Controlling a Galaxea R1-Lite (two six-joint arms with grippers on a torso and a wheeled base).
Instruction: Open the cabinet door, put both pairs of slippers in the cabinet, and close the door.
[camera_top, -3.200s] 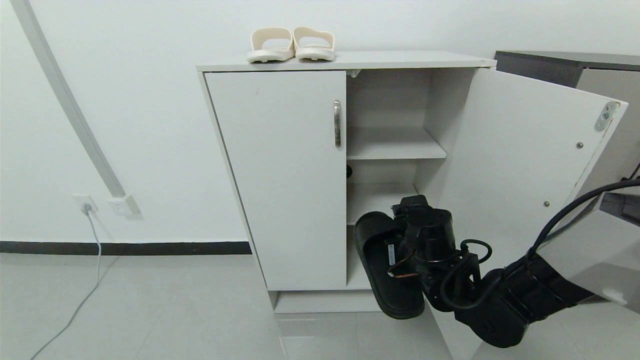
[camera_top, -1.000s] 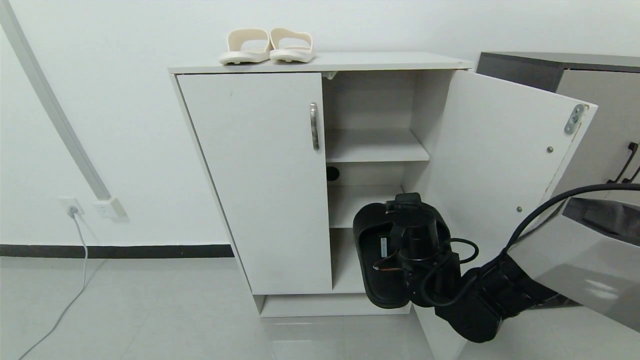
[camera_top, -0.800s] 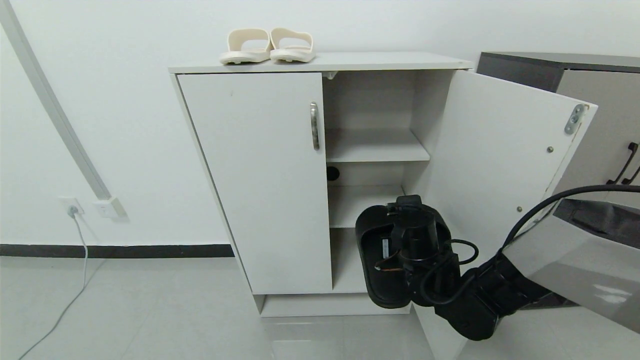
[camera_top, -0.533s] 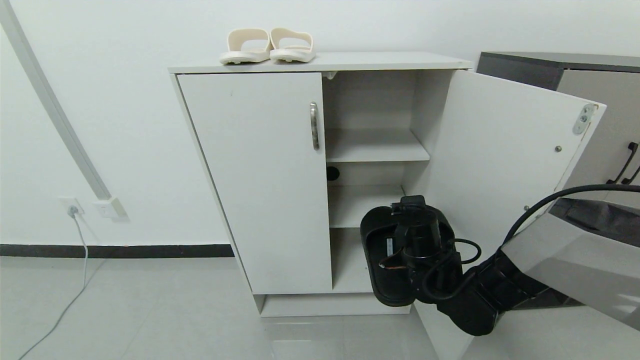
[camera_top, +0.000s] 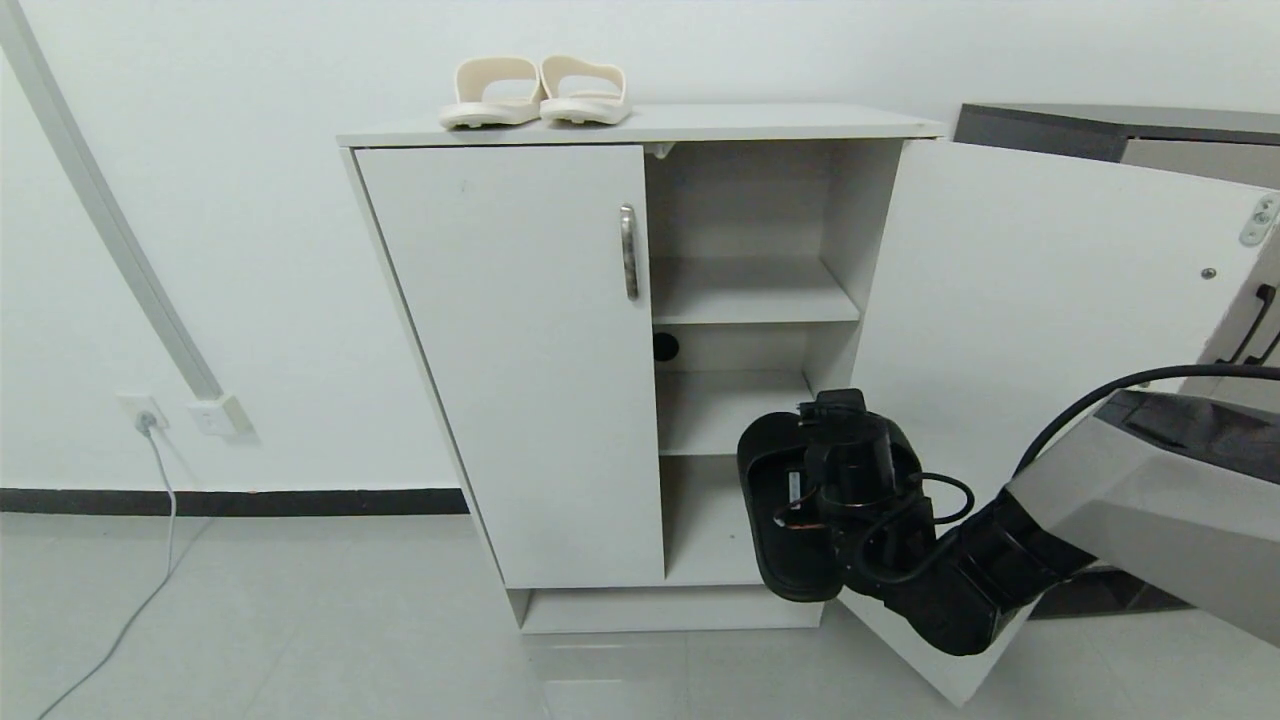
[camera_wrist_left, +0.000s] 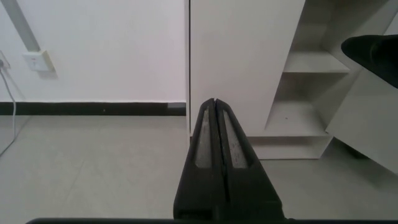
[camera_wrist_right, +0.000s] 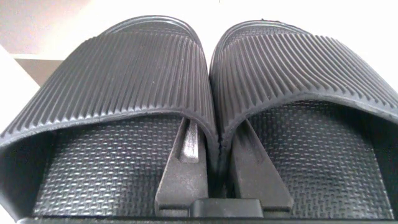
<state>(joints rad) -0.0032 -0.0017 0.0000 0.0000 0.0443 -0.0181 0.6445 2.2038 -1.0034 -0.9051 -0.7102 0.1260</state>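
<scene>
A pair of black slippers (camera_top: 785, 520) hangs in front of the white cabinet's (camera_top: 780, 122) open right half, level with its lower compartment (camera_top: 705, 525). My right gripper (camera_top: 836, 432) is shut on both of them. In the right wrist view its fingers (camera_wrist_right: 189, 149) pinch the adjoining inner edges of the two ribbed black straps (camera_wrist_right: 134, 74). A beige pair of slippers (camera_top: 540, 90) sits on the cabinet top at its left. The right door (camera_top: 1030, 300) stands wide open; the left door (camera_top: 520, 350) is closed. My left gripper (camera_wrist_left: 214, 130) is shut with nothing in it, low over the floor.
Inside the open half are an upper shelf (camera_top: 750, 292) and a middle shelf (camera_top: 725, 410), both bare. A grey cabinet (camera_top: 1120, 130) stands behind the open door at right. A wall socket with a cable (camera_top: 150, 425) is at the left, above grey floor tiles (camera_top: 250, 620).
The right door has swung farther open to the right. My right gripper has drifted slightly right with the black slippers. Since the oldest frame the camera has shifted.
</scene>
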